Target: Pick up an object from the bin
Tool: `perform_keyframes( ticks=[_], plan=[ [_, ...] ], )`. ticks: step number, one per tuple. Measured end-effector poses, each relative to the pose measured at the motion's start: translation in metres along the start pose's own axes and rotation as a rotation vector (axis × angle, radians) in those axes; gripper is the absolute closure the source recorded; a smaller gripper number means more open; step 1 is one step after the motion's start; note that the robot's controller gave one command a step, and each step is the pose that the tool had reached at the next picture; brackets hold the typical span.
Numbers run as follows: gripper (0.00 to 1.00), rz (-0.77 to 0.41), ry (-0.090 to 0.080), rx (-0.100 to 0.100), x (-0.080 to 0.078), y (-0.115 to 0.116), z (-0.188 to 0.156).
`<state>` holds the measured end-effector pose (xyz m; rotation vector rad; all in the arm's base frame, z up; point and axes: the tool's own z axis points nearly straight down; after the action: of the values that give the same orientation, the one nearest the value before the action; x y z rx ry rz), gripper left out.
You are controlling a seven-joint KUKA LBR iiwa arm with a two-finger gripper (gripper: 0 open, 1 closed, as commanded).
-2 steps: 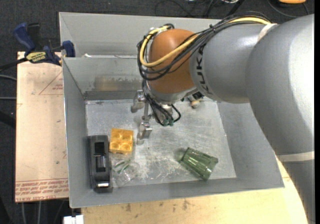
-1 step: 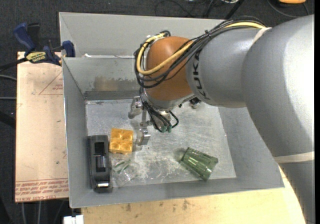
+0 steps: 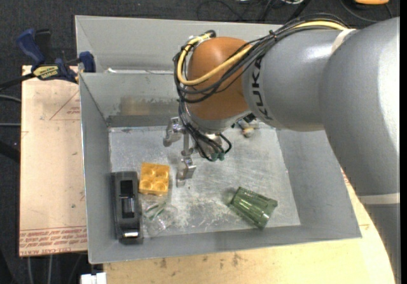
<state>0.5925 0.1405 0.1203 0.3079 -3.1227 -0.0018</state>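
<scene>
My gripper (image 3: pixel 179 153) hangs under the orange wrist cover over the middle of the bin floor, open, with nothing between its fingers. One fingertip (image 3: pixel 186 172) stands just right of a yellow block with round holes (image 3: pixel 154 179), close to its edge; whether they touch I cannot tell. The other fingertip (image 3: pixel 172 134) is further back, over bare floor. A small clear plastic piece (image 3: pixel 157 214) lies in front of the yellow block.
A black oblong device (image 3: pixel 126 206) lies along the left wall at the front. A green translucent ribbed piece (image 3: pixel 252 206) rests at the front right. A small pale object (image 3: pixel 245 126) peeks out from beneath the arm.
</scene>
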Motion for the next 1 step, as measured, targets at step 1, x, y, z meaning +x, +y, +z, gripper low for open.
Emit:
perform_keyframes(
  ticks=[1],
  plan=[
    [1.00, -0.054, -0.025, 0.019, -0.0097, 0.0485, 0.0315]
  ],
)
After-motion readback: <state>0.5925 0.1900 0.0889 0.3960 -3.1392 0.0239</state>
